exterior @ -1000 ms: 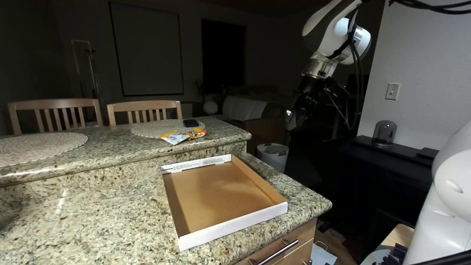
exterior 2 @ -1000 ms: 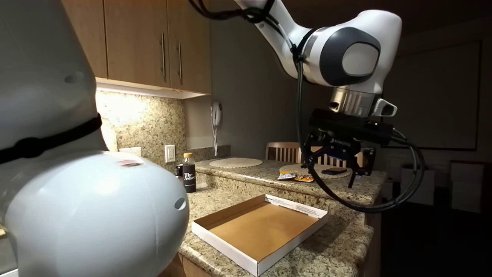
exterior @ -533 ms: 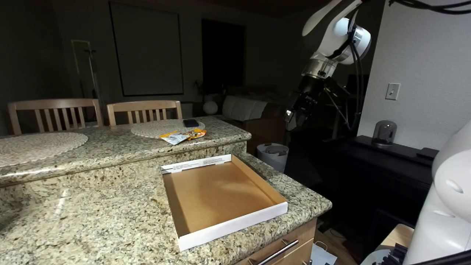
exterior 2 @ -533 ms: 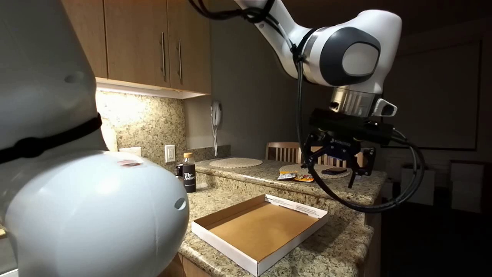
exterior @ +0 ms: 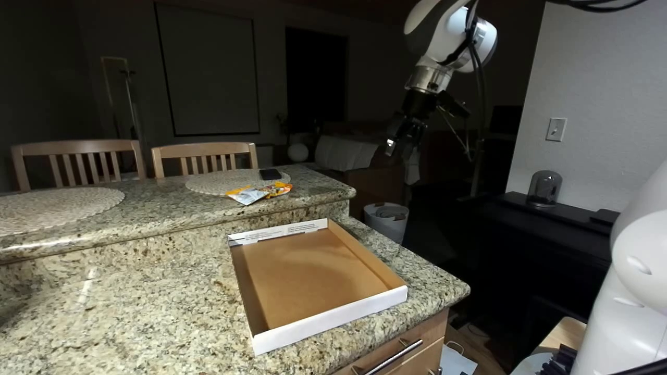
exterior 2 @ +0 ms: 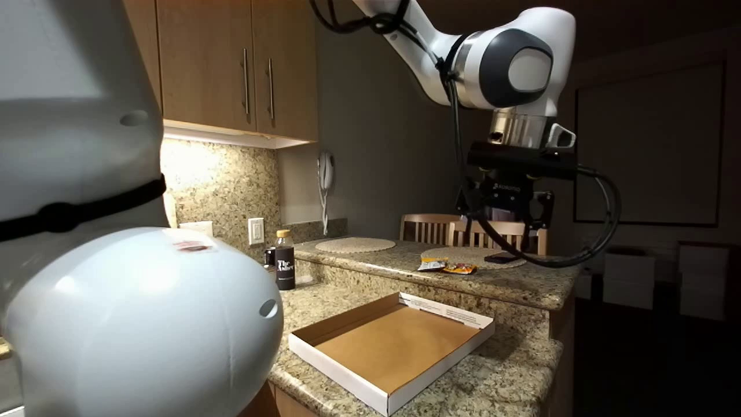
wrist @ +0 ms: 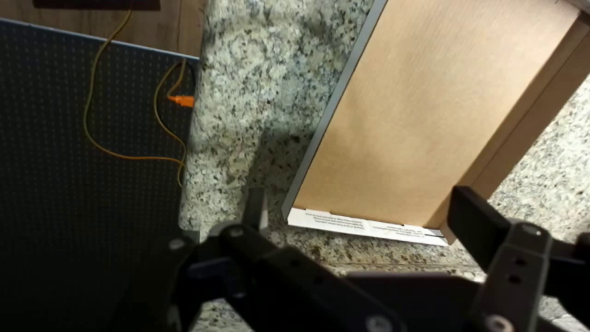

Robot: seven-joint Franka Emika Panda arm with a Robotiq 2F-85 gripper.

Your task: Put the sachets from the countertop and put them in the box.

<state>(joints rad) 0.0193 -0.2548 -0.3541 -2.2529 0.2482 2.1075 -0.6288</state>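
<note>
Two sachets lie side by side on the raised ledge of the granite countertop (exterior: pixel 135 307). In an exterior view, the white-and-orange sachet (exterior: pixel 248 195) touches or overlaps the orange one (exterior: pixel 280 188); both also show in an exterior view (exterior 2: pixel 433 264). The shallow box (exterior: pixel 312 276) with white rim sits on the lower counter, its brown floor bare. It also shows in the wrist view (wrist: pixel 415 115). My black gripper (wrist: pixel 358 203) is open with nothing between its fingers. It hangs high above the counter, in an exterior view (exterior 2: pixel 496 229) near the ledge's far end. The wrist view shows no sachets.
A dark flat phone-like object (exterior: pixel 270 174) and woven placemats (exterior: pixel 224 182) lie on the raised ledge. A dark bottle (exterior 2: pixel 285 260) stands at the back of the counter. Chairs (exterior: pixel 203 156) stand behind the ledge. A cable loop (exterior 2: pixel 608 220) hangs from my wrist.
My arm and gripper have moved up and to the left in both exterior views during the last half second. The gripper stays open. The sachets and box have not moved.
</note>
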